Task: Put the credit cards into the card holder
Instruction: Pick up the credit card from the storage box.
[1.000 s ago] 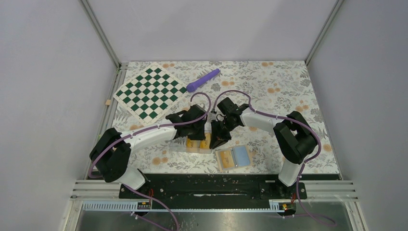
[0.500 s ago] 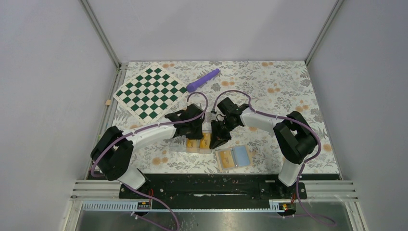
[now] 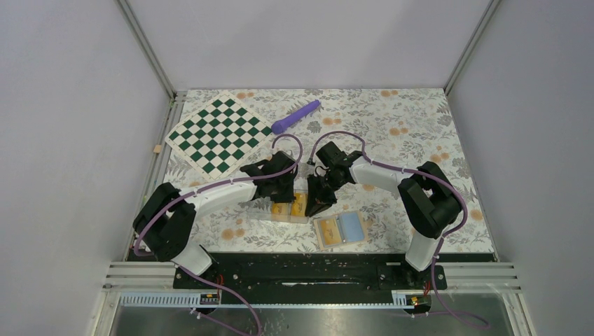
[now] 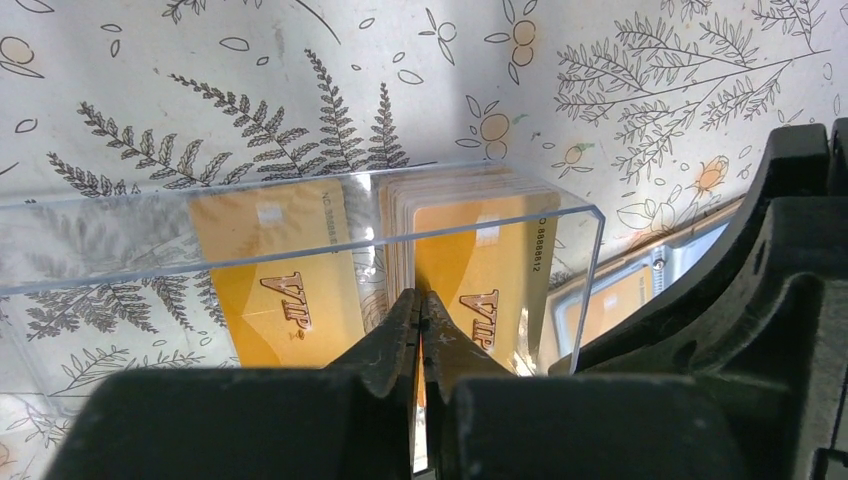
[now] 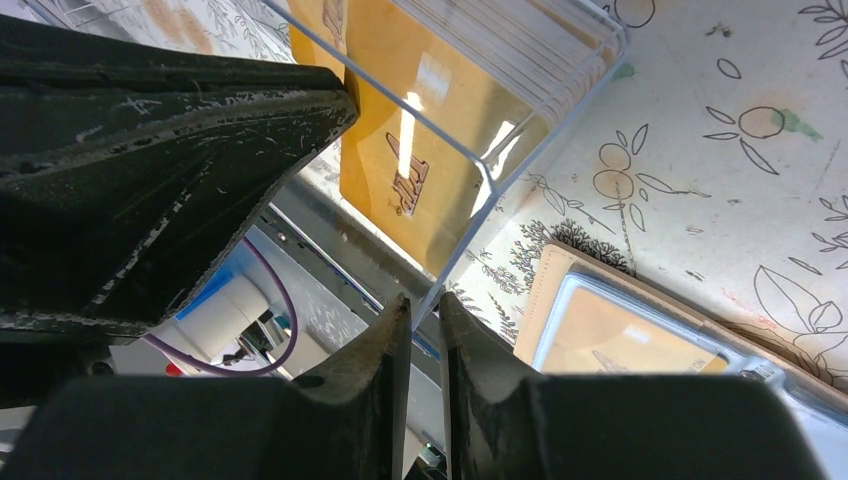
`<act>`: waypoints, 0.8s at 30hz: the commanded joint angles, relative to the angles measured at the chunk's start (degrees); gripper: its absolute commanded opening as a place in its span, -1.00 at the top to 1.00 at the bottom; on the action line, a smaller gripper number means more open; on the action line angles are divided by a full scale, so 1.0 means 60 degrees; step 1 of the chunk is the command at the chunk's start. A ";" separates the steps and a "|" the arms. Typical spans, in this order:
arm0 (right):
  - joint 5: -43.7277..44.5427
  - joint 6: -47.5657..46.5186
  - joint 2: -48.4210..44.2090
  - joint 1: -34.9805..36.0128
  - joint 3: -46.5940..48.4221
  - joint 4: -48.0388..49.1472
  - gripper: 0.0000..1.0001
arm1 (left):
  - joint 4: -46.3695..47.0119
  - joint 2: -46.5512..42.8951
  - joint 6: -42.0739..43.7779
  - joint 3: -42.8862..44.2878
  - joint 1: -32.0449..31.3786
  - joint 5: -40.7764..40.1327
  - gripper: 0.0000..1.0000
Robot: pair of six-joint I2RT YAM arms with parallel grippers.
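A clear plastic case (image 3: 279, 210) lies at the table's near middle with orange-yellow credit cards (image 3: 300, 204) stacked upright in it. My left gripper (image 4: 421, 300) is shut at the top of that stack (image 4: 480, 265), with a thin orange card edge pinched between its fingertips. Another card (image 4: 285, 275) leans apart at the case's left. My right gripper (image 5: 425, 305) is shut on the clear case's wall (image 5: 520, 130) at its right end. The tan card holder (image 3: 340, 229) lies open just right of the case, with one card in its left pocket (image 5: 630, 335).
A green-and-white chessboard (image 3: 218, 134) lies at the far left, and a purple stick-shaped object (image 3: 295, 116) lies beyond the arms. Metal frame posts and grey walls bound the flowered table (image 3: 406, 126). Both arms crowd together over the case.
The left arm has drawn slightly back toward its base, with its gripper still at the card stack. The right arm and the case have not moved.
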 commanded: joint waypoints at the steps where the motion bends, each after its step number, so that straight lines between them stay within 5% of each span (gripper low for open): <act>1: -0.0114 -0.0103 0.0231 0.0160 0.0039 0.0002 0.58 | 0.0601 -0.0521 -0.0014 0.0021 -0.0048 0.0558 1.00; 20: -0.0075 -0.0074 0.0132 0.0151 0.0083 -0.0001 0.55 | 0.1507 -0.1070 -0.0192 -0.0346 -0.0038 0.1471 1.00; 24: -0.0071 -0.0089 0.0132 0.0157 0.0083 -0.0012 0.55 | 0.2130 -0.1064 -0.0355 -0.0783 0.0002 0.1993 0.88</act>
